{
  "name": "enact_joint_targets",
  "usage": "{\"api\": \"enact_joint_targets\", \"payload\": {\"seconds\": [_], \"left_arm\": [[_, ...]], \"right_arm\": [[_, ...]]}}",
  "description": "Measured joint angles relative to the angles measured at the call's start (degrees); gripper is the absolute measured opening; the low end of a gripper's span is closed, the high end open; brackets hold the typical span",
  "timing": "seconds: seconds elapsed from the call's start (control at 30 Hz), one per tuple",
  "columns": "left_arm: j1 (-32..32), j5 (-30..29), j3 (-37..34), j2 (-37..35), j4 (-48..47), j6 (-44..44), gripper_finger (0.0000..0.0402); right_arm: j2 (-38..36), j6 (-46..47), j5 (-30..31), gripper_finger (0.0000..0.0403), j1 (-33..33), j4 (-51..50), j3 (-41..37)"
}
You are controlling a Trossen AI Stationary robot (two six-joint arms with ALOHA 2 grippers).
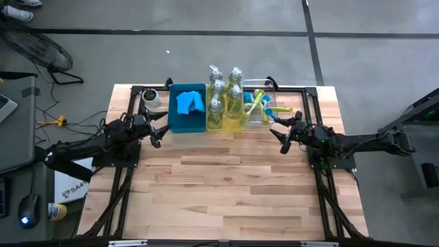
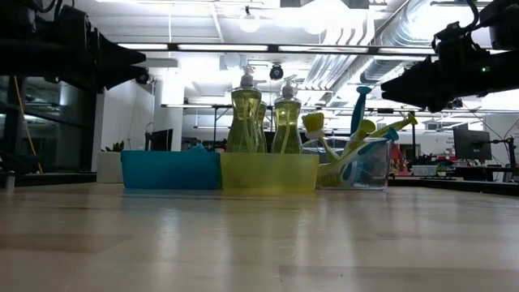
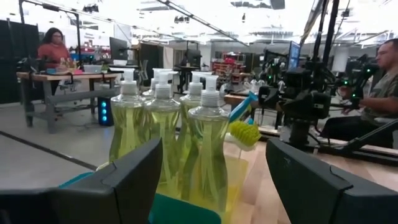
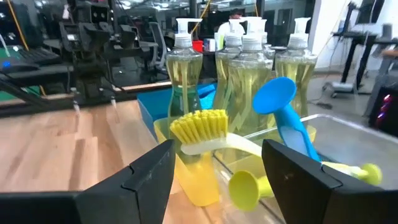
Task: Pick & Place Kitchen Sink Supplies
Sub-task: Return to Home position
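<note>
Several clear pump bottles of yellowish-green soap [image 1: 225, 96] stand upright in a yellow bin [image 2: 268, 172] near the table's far edge. Bright-blue sponges [image 1: 190, 103] lie in a blue bin [image 1: 186, 123] to its left. Blue and yellow-green dish brushes [image 4: 217, 134] lean in a clear container [image 1: 260, 110] to its right. My left gripper [image 1: 159, 129] hovers open, left of the blue bin, facing the bottles [image 3: 186, 137]. My right gripper [image 1: 281, 132] hovers open just near and right of the brush container. Both are empty.
A small white cup with dark contents [image 1: 150, 97] stands at the far left corner of the table. Black frame rails [image 1: 312, 103] run along the far edge and both sides. The wooden table top [image 1: 226, 192] nearer to me is bare. People sit at desks beyond the table.
</note>
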Motion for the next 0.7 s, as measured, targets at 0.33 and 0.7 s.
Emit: {"api": "enact_joint_targets", "payload": {"seconds": [0.33, 0.7], "left_arm": [[0.0, 0.7, 0.0, 0.0, 0.2, -3.0, 0.0280], [0.0, 0.6, 0.0, 0.1, -5.0, -3.2, 0.0280]], "right_arm": [[0.0, -7.8, 0.0, 0.0234, 0.0, 0.2, 0.0], [0.0, -8.6, 0.0, 0.0234, 0.0, 0.2, 0.0]]}}
